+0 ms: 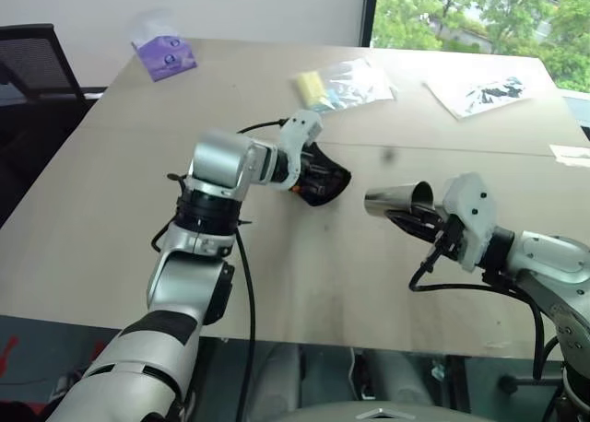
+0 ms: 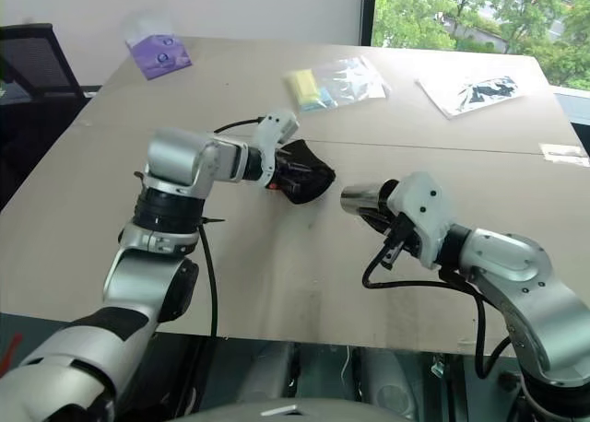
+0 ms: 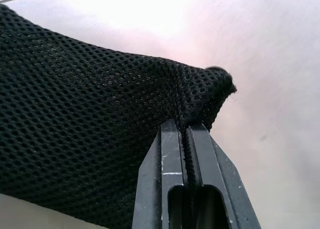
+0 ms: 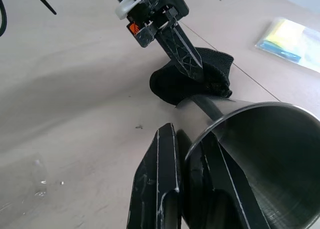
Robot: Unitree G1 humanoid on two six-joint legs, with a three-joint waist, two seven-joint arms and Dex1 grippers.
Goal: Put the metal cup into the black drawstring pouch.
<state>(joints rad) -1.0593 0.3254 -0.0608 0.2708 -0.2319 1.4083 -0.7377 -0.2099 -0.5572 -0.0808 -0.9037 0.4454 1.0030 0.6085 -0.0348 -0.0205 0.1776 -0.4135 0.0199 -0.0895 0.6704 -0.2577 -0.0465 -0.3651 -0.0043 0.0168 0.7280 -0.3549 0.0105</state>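
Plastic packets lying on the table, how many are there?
3. A purple plastic packet lies at the beige table's far left corner, a clear packet with yellow contents at far centre, and a clear packet with black-and-white contents at far right.

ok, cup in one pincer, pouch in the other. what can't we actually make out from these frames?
- Mouth of the black drawstring pouch: head views show a bunched dark lump; open or cinched, cannot tell.
- Left wrist view: the mesh runs off the edges; the left pincer pinches a fold.
- Metal cup: its base points away from the right pincer, whose fingers clamp the rim wall.
- Packets at the table's far side: too small to identify.
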